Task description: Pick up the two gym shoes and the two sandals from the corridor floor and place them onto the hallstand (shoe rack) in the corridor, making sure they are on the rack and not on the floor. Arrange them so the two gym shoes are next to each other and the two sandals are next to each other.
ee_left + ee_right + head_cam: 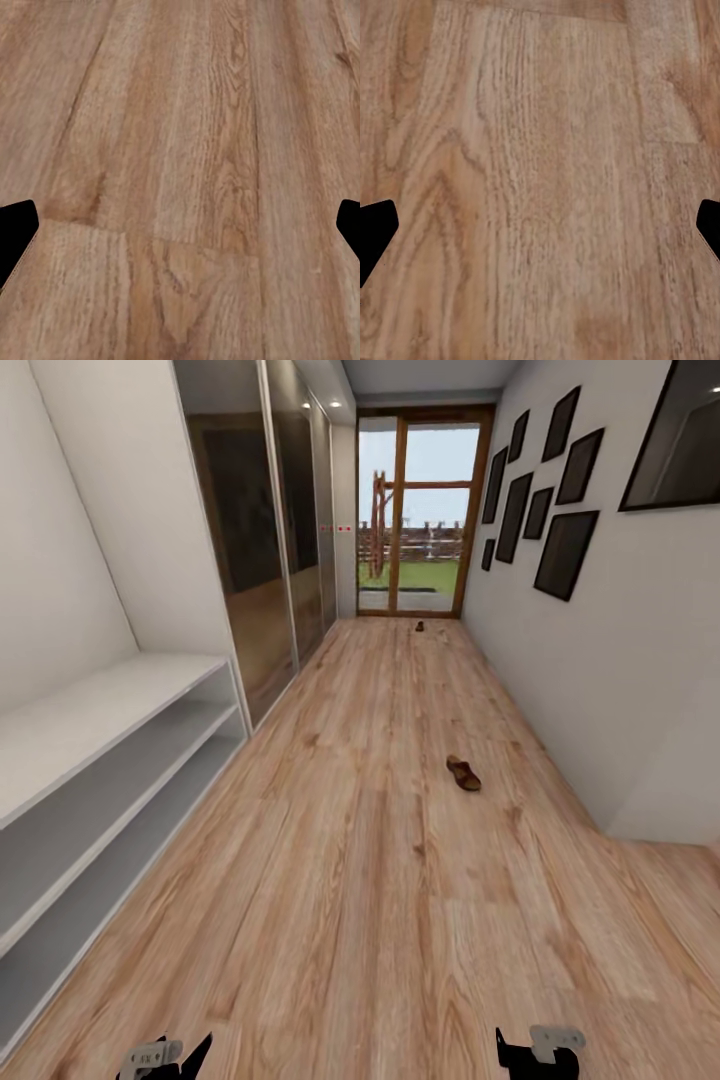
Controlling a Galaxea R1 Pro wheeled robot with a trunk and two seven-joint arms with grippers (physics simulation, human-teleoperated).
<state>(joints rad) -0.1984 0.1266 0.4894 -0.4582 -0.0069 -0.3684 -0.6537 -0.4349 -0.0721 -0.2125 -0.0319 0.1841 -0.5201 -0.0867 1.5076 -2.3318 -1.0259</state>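
So far nothing sits on the hallstand (pixel 110 705): its top and two open shelves, at nine o'clock in the head view, look bare. One brown sandal (pixel 463 773) lies on the corridor floor (pixel 350 880) at about one o'clock, well ahead; a small dark thing (pixel 420 626) near the glass door (pixel 415 510) at twelve may be another shoe, too small to tell. The left tool (pixel 168 1057) and right tool (pixel 538 1052) hang spread wide over bare planks, holding nothing. Judging by this, every pick-up remains.
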